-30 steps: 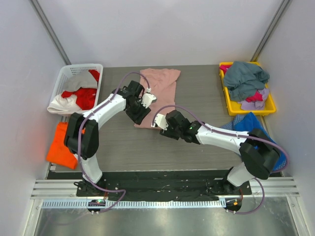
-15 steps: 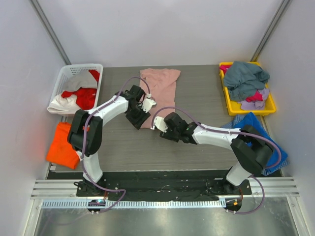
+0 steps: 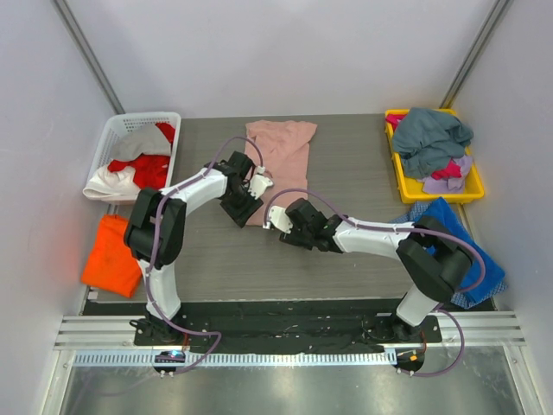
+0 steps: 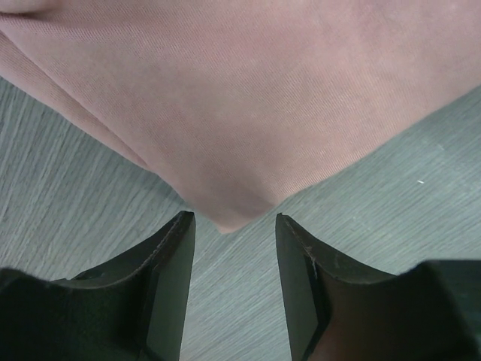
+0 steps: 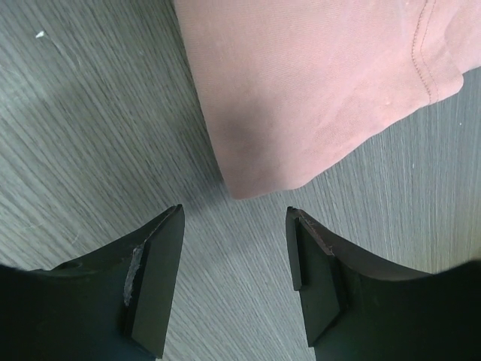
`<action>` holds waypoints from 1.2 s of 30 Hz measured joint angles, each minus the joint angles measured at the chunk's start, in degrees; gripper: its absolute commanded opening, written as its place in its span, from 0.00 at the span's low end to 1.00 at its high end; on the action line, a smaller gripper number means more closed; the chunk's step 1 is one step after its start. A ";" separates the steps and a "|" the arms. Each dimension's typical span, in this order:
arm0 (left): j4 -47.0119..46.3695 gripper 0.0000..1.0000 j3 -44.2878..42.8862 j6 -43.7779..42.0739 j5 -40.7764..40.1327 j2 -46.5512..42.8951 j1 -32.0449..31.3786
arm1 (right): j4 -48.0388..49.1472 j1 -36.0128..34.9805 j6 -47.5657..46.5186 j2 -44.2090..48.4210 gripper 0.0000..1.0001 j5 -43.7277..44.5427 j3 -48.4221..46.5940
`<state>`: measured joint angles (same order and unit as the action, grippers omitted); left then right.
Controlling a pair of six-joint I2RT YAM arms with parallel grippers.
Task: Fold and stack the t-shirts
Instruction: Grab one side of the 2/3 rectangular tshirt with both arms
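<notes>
Overhead, shirt being worked: the dusty-pink t-shirt (image 3: pixel 281 160) lies flat mid-desk (image 3: pixel 363 173) as a long narrow strip. Its sides look already folded in, and one short end faces the arms.
Overhead, arms: the left gripper (image 3: pixel 244 210) sits at the strip's near-left corner and the right gripper (image 3: pixel 283 226) at its near-right corner. From above the wrists hide the jaws.
Overhead, other shirts: an orange t-shirt (image 3: pixel 112 251) lies at the desk's left edge. Red and white t-shirts fill the white basket (image 3: pixel 117 128), a grey-teal t-shirt (image 3: pixel 432 138) heaps the yellow bin (image 3: pixel 473 188), and a blue t-shirt (image 3: pixel 445 220) lies by the right arm.
Left wrist: the left gripper (image 4: pixel 231 226) is open and empty. The rounded corner of the pink t-shirt (image 4: pixel 240 98) lies just ahead of the gap and looks untouched, and stacked fold edges run up the left.
Right wrist: the right gripper (image 5: pixel 234 214) is open and empty, its jaws set apart. The pink corner (image 5: pixel 316 83) stops short of the fingers, and the stitched hem (image 5: pixel 425 53) shows at the right.
Handling: the shirt looks light, thin and limp, and it lies close on the desk in several layers. It will probably sag and its layers may slide, so pinch both near corners through every layer and lift them level.
View gap: only the overhead view shows the strip's full length and far end. Only the wrist views show the open jaws and the layering.
</notes>
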<state>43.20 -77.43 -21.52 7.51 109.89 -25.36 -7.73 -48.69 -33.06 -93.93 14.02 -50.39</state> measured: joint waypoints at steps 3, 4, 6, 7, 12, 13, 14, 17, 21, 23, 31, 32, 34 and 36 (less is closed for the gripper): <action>-0.39 0.51 0.00 -0.13 -0.09 0.72 0.24 | -0.02 0.00 -0.15 -0.39 0.63 0.17 -0.50; -0.48 0.51 0.00 -0.15 -0.11 0.96 0.33 | 0.02 0.00 -0.22 -0.57 0.63 0.24 -0.74; -0.57 0.52 -0.13 -0.17 -0.07 1.53 0.57 | 0.24 0.00 -0.28 -0.72 0.63 0.26 -1.05; -0.57 0.51 -0.24 -0.20 -0.09 1.81 0.66 | 0.33 0.00 -0.31 -0.83 0.63 0.26 -1.18; -0.31 0.54 -2.45 -0.46 0.11 3.28 0.76 | 0.70 0.11 -0.70 -2.16 0.63 0.24 -2.21; -0.24 0.55 -2.84 -0.52 0.13 3.56 0.76 | 0.74 0.13 -0.79 -2.51 0.63 0.24 -2.34; -0.26 0.56 -3.13 -0.61 0.22 3.72 0.76 | 0.76 0.17 -0.87 -2.91 0.63 0.26 -2.45; -0.28 0.58 -3.48 -0.87 0.33 3.98 0.79 | 0.85 0.42 -1.07 -3.87 0.64 0.22 -2.64; -0.37 0.58 -3.76 -1.18 0.35 4.17 0.81 | 1.20 0.57 -1.31 -4.11 0.63 0.22 -2.67; -0.42 0.58 -3.80 -1.18 0.33 4.26 0.81 | 1.29 0.79 -1.33 -4.11 0.61 0.22 -2.67; -0.50 0.36 -4.44 -1.14 0.35 4.74 0.81 | 1.44 1.27 -1.53 -4.39 0.41 0.22 -2.73; -0.50 0.30 -4.55 -1.05 0.50 4.81 0.81 | 1.44 1.27 -1.46 -4.50 0.35 0.20 -2.73; -0.55 0.20 -4.61 -1.05 0.72 4.90 0.81 | 1.42 1.25 -1.42 -4.70 0.29 0.07 -2.75; -0.66 0.12 -4.61 -1.05 0.87 4.92 0.81 | 1.36 1.25 -1.36 -4.81 0.15 -0.11 -2.78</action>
<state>42.54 -82.04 -22.57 8.38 114.80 -24.56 -6.37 -47.44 -34.41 -98.74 13.91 -53.17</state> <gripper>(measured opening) 0.214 0.307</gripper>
